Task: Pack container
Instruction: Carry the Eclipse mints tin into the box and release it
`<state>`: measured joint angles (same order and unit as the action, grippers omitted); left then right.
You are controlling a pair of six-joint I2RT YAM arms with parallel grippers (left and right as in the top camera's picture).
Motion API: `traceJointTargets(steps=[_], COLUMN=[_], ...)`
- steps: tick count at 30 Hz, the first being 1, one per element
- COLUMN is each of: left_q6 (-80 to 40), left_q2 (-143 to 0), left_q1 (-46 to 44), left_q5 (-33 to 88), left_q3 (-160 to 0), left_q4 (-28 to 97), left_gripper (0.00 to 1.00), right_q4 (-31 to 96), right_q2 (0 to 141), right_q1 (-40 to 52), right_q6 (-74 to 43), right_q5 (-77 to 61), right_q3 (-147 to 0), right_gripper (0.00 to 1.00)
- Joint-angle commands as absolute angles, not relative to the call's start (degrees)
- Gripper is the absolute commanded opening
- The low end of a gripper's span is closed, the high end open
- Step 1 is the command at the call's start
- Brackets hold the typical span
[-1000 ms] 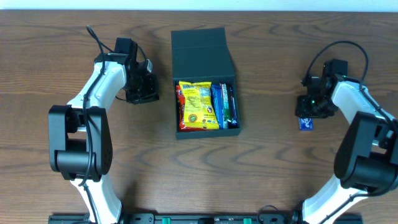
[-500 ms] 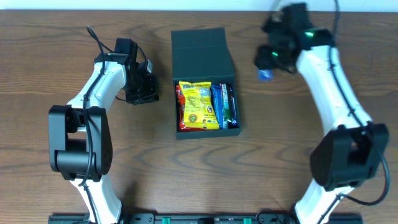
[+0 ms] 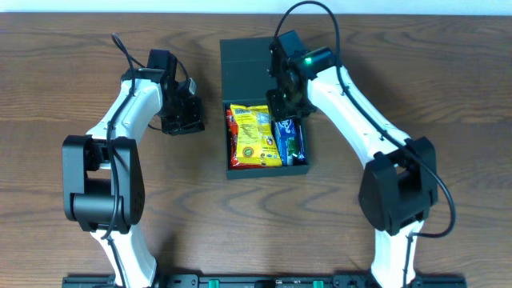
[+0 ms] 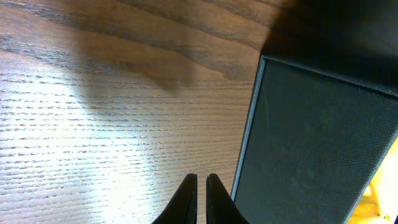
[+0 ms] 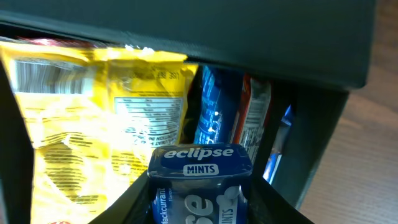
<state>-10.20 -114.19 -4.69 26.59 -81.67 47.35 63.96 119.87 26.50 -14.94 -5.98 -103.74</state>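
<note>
Now the container (image 3: 258,66) sits mid-table, toward the far edge of the table (image 3: 456,88). Its flap lid is thrown back, and its tray holds a yellow snack packet (image 3: 253,136) on the left and blue packets (image 3: 290,141) on the right.

You are in the placing step. Your right gripper (image 3: 284,98) hangs over the far end of the tray, pinching a blue Eclipse mints tin (image 5: 200,177) between its fingers. In the right wrist view the tin hovers above the seam between the yellow packet and the blue ones. As far as I can judge, it rests on nothing yet.

The next move, I think, calls for you to lower the tin onto that seam or into a gap beside it, and only then spread the fingers. Mind the raised wall at the hinge, close to the gripper.

Your left gripper (image 3: 182,117) sits just beside the container's left side. Its fingers are pressed together on nothing, low over bare wood.
</note>
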Motion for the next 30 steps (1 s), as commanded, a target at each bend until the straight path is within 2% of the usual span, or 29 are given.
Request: traceJointTargets(steps=[1, 6, 9, 10, 11, 12, 15, 16, 18, 19, 23, 24, 26, 27, 30], left_q6=[-8.7, -8.5, -8.5, -8.5, -8.5, -8.5, -8.5, -8.6, -8.6, -8.6, -10.0, -10.7, -12.8, -14.2, -19.5], left_q2=[-113.1, -113.1, -113.1, -113.1, -113.1, -113.1, -113.1, -113.1, -113.1, -113.1, -113.1, -113.1, -113.1, -113.1, -113.1], left_q1=[-4.5, -4.5, -4.5, -4.5, -4.5, -4.5, -4.5, -4.5, -4.5, -4.5, -4.6, -4.6, -4.6, -4.6, -4.7], left_q5=[26.4, 26.4, 26.4, 26.4, 26.4, 26.4, 26.4, 26.4, 26.4, 26.4, 26.5, 26.4, 26.5, 26.5, 27.9], left_q3=[-82.7, -82.7, -82.7, -82.7, -82.7, -82.7, -82.7, -82.7, -82.7, -82.7, -82.7, -82.7, -82.7, -82.7, -82.7], left_q4=[47.6, 47.5, 47.4, 47.4, 47.3, 47.3, 47.3, 47.1, 46.9, 46.6, 45.1, 44.2, 42.1, 40.7, 34.3], left_gripper=[0.08, 0.08, 0.08, 0.08, 0.08, 0.08, 0.08, 0.08, 0.08, 0.08, 0.07, 0.08, 0.07, 0.06, 0.06], right_q4=[64.8, 65.2, 65.1, 65.1, 64.9, 64.9, 64.7, 64.7, 64.9, 65.2, 65.3, 64.8, 62.9, 61.8, 56.8], right_q2=[120.9, 121.8, 121.8, 121.8, 121.8, 121.8, 121.7, 121.7, 121.3, 120.9, 118.9, 118.5, 118.3, 118.3, 120.1], right_q1=[26.9, 27.4, 27.7, 27.8, 27.8, 27.8, 27.4, 27.2, 26.6, 26.1, 23.7, 22.7, 20.4, 19.0, 13.5], right_q6=[-17.1, -17.1, -16.3, -15.9, -15.6, -15.6, -15.6, -15.6, -15.6, -15.3, -14.9, -14.9, -13.4, -13.0, -13.0], right_q5=[-6.8, -7.3, -7.3, -7.3, -7.3, -7.3, -7.3, -7.3, -7.3, -7.0, -0.7, 1.9, 4.3, 4.0, -3.0], right_q3=[-104.2, -104.2, -104.2, -104.2, -104.2, -104.2, -104.4, -104.7, -106.0, -107.5, -113.1, -114.6, -116.0, -116.0, -113.2], right_gripper=[0.01, 0.01, 0.13, 0.26, 0.48, 0.57, 0.77, 0.8, 0.79, 0.74, 0.67, 0.58, 0.18, 0.02, 0.01])
